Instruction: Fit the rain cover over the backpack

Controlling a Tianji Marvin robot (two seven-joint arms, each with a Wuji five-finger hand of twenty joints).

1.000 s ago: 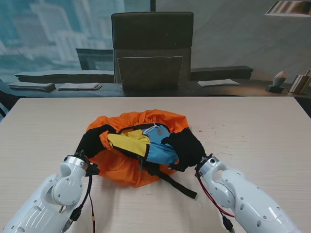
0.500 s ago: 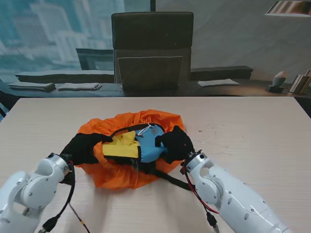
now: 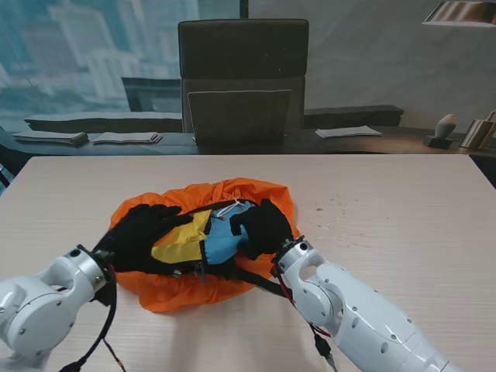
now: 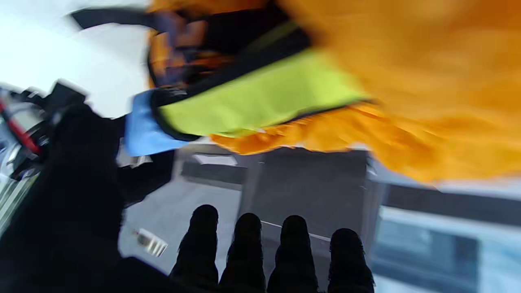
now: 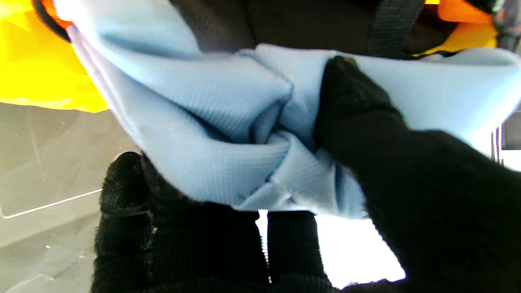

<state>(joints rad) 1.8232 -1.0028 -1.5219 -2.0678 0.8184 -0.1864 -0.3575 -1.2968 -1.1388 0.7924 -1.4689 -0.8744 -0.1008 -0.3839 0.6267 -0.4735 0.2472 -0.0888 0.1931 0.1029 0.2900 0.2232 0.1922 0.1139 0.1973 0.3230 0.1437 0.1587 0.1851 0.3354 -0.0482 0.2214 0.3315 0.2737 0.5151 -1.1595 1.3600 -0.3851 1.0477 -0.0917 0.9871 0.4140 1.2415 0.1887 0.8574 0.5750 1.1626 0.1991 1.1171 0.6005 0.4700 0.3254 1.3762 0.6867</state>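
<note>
The yellow and blue backpack (image 3: 221,242) lies straps-up inside the orange rain cover (image 3: 186,288) in the middle of the table (image 3: 403,201). The cover's gathered edge rings it. My left hand (image 3: 143,236), in a black glove, hovers open above the backpack's left side. Its fingertips (image 4: 248,228) are straight and apart with nothing between them; this view is blurred. My right hand (image 3: 263,226) is shut on the blue fabric (image 5: 195,134), thumb (image 5: 354,106) pinching a fold against the fingers. A black strap (image 3: 260,284) trails out toward me.
A dark chair (image 3: 242,77) stands behind the table's far edge. Beyond it a dark desk holds stacks of paper (image 3: 124,138) and a sheet (image 3: 347,132). Bare tabletop lies to the right of the bundle and at the far side.
The whole bundle has slid to the left with both hands. My left hand opened and lifted off the bundle's left side. My right hand followed leftward, still holding the blue fabric.
</note>
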